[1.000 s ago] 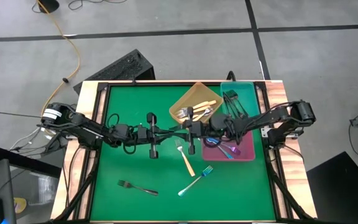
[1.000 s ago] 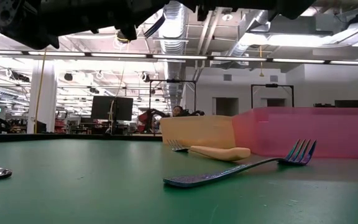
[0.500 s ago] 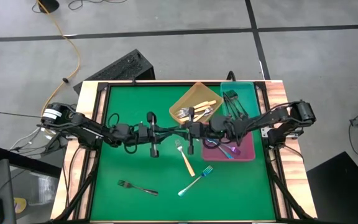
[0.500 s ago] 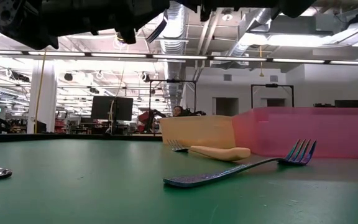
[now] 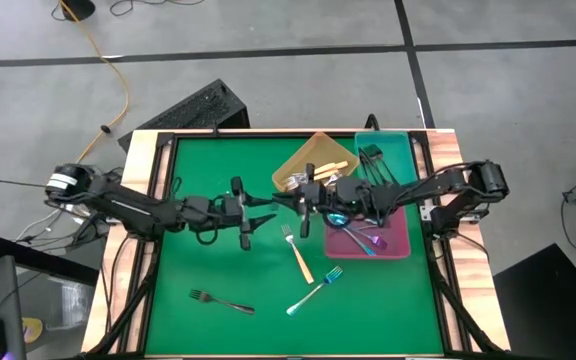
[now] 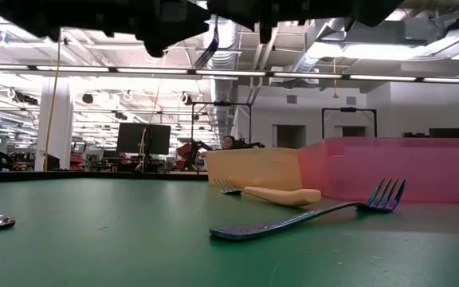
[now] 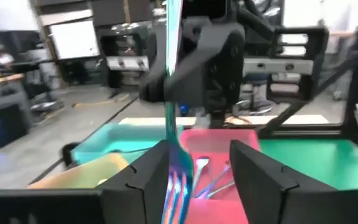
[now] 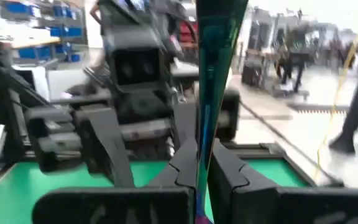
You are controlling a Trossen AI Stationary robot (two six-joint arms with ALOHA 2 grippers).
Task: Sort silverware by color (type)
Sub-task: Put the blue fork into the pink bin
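While both arms are meeting tip to tip above mid-table, the R gripper [image 8: 202, 158] is pinching the held fork [image 8: 207, 74], an iridescent blue-teal one, fingers pressed together on its shaft. The L gripper [image 7: 197, 171] is facing it with fingers spread. In the left wrist view the fork is passing between them, close to one finger, with a clear gap to the other. Whether it is touching the near finger: cannot tell.

Key relation for next move:
- Fork long axis is running crosswise to both grippers' fingers, roughly square to the line of the two arms. Tines are hanging at the L gripper end, per the left wrist view.
- Pink tray [image 5: 400, 247] is lying on the R arm's side of the meeting point, just beyond the R wrist. It is already holding blue-teal pcs.
- R arm is the nearer one to that tray. L arm is reaching in from the far side.

Judgement: fork appears to be riding on the R gripper alone, so the L gripper needs to back straight off, clear of the tines, before the R arm swings to the pink tray.

Also on the mat, near the front: cream fork [image 5: 295, 253], blue fork [image 5: 316, 290], black fork [image 5: 221, 300], all well apart from both grippers.
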